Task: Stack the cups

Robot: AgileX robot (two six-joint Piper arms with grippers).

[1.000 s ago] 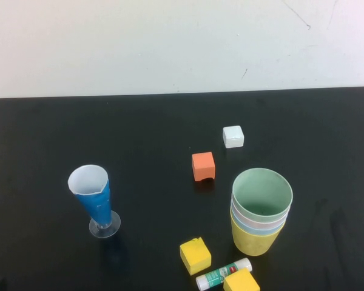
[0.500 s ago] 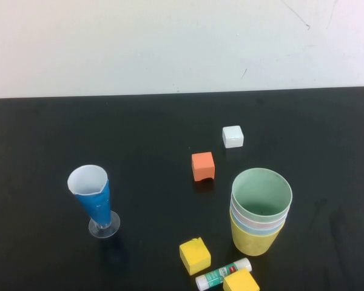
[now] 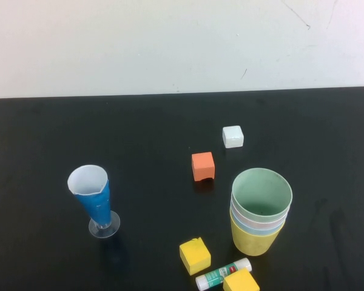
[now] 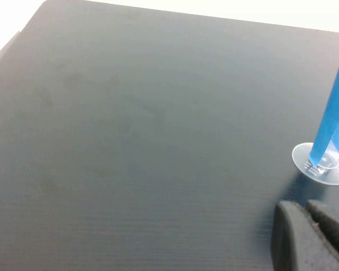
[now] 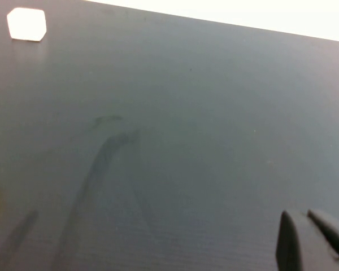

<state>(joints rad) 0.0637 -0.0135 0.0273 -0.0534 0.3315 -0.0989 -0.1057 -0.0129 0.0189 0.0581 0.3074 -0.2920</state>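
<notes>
while the four cups (image 3: pixel 260 212) sit nested in one upright stack at the lower right of the high view, pale green on top and yellow at the bottom, neither arm shows there. the left gripper (image 4: pixel 313 237) appears only in its wrist view, near the conical cup (image 3: pixel 93 199), fingers pressed together. the right gripper (image 5: pixel 316 240) hangs over bare black table (image 3: pixel 139 127), fingers likewise closed on nothing.

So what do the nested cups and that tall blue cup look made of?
Stacked cups: likely matte plastic, with dull, even pastel surfaces. Tall blue cup: maybe paper or thin plastic on a clear, glossy foot. Left gripper and right gripper sit well above the table, shut.
</notes>
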